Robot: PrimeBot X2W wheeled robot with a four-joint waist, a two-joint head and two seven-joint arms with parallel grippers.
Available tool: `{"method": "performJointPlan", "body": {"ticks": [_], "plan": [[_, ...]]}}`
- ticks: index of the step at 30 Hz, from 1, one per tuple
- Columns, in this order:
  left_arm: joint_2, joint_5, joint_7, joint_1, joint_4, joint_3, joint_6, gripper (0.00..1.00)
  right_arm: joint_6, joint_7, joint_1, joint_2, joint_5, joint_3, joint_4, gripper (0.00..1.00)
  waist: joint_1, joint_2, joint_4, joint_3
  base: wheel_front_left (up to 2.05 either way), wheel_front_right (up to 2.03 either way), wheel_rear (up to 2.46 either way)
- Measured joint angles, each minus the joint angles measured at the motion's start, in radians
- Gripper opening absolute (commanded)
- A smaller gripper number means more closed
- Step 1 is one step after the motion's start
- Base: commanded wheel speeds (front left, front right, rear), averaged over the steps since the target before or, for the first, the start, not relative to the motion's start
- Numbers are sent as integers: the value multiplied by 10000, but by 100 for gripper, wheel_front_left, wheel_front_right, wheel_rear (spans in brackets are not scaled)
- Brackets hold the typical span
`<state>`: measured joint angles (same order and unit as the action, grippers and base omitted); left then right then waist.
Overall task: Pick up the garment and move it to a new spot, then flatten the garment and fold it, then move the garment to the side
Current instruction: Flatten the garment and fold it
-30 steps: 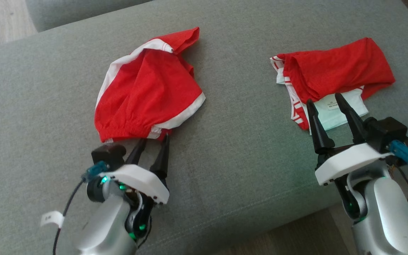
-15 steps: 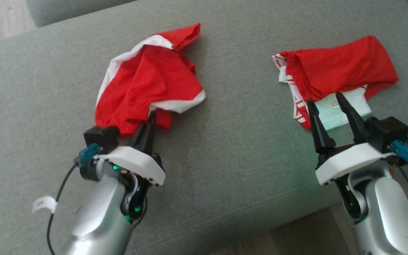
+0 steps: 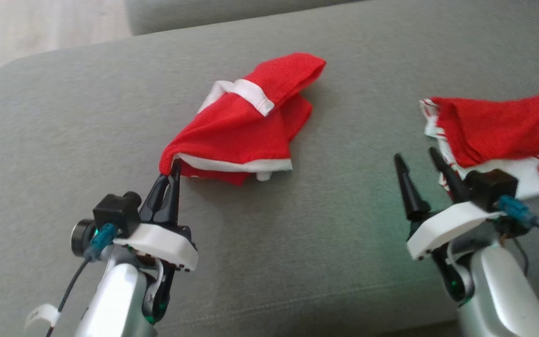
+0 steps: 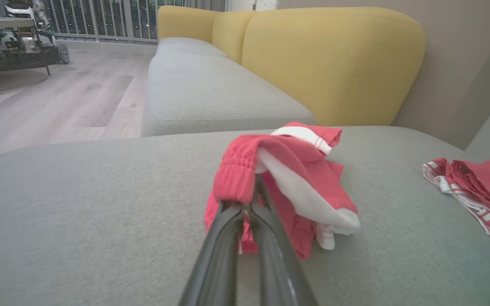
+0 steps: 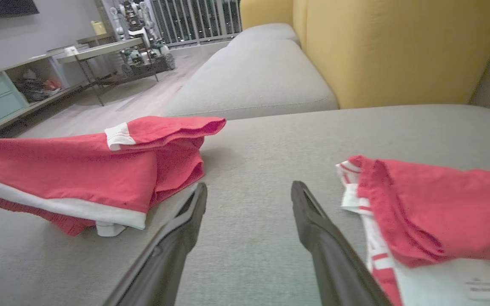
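Red cloth with white trim is pinched tight in the left tool (image 3: 174,167): it grips the garment (image 3: 246,131) by one corner of the stretchy waist, while the rest lies bunched near the middle of the grey sofa seat (image 3: 325,234). To do this step well, I think it should lift high so the whole piece hangs free, then go sideways slowly so the small pinch does not slip. On the right, the right tool (image 3: 415,157) is wide apart and holds nothing, just beside a second red garment (image 3: 494,124).
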<state>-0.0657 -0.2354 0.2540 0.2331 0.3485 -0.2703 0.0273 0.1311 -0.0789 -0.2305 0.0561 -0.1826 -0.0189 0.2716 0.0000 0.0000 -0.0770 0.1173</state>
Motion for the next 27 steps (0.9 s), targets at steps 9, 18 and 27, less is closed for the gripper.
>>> {"method": "performJointPlan", "body": {"ticks": [9,18,27], "plan": [[67,407,0,-267,-449,541,-184,0,0,44,-68,4,-800,-1822,1277,100,0,0,1157,-154,0,0,0],[184,341,0,-244,-876,529,-96,0,0,17,-1020,15,-2677,-2625,3183,100,0,0,1666,-4,0,0,0],[209,6,0,-209,-1432,-36,-6,0,0,-537,-3301,58,-4159,-3139,5860,100,0,0,2175,342,0,0,0]]}}
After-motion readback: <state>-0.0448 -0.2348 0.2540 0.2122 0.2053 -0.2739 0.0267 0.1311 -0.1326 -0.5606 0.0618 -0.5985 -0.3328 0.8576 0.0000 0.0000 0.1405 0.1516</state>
